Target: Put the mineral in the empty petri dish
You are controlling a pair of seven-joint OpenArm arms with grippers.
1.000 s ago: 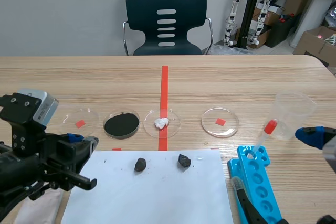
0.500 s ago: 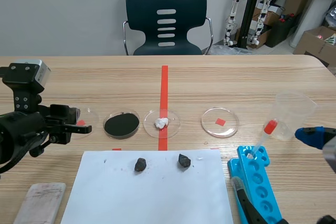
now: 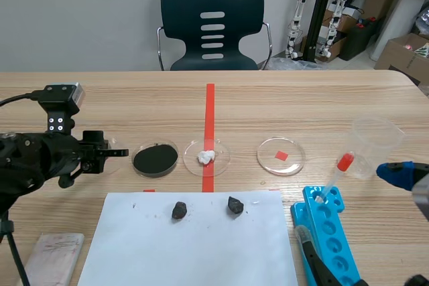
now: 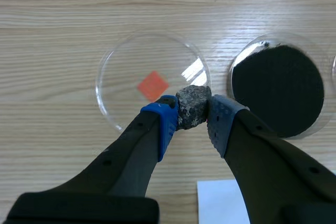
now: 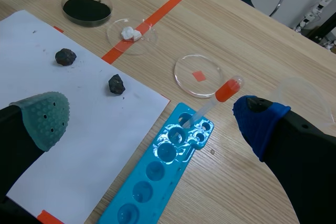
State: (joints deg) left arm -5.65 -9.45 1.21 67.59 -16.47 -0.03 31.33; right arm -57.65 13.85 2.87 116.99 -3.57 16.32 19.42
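Observation:
My left gripper (image 4: 190,121) is shut on a small grey mineral (image 4: 192,106). It hangs over the near rim of an empty petri dish (image 4: 126,77) that has an orange-red mark under it. In the scene view the left gripper (image 3: 115,153) is at the table's left and its arm hides most of that dish. Two more dark minerals (image 3: 179,210) (image 3: 234,205) lie on the white paper (image 3: 194,246). A second empty dish (image 3: 281,155) sits right of the red line. My right gripper (image 5: 152,114) stands open above the paper and the blue tray, holding nothing.
A dish of black powder (image 3: 155,159) and a dish with a white lump (image 3: 206,157) stand between the two empty dishes. A blue well tray (image 3: 328,232), a red-bulbed pipette (image 3: 338,169) and a clear cup (image 3: 375,145) are at the right. A grey block (image 3: 50,256) lies front left.
The left arm has swung from over the paper's back-left corner away from me and leftward. Its gripper now hangs over the leftmost dish. The right arm has not moved.

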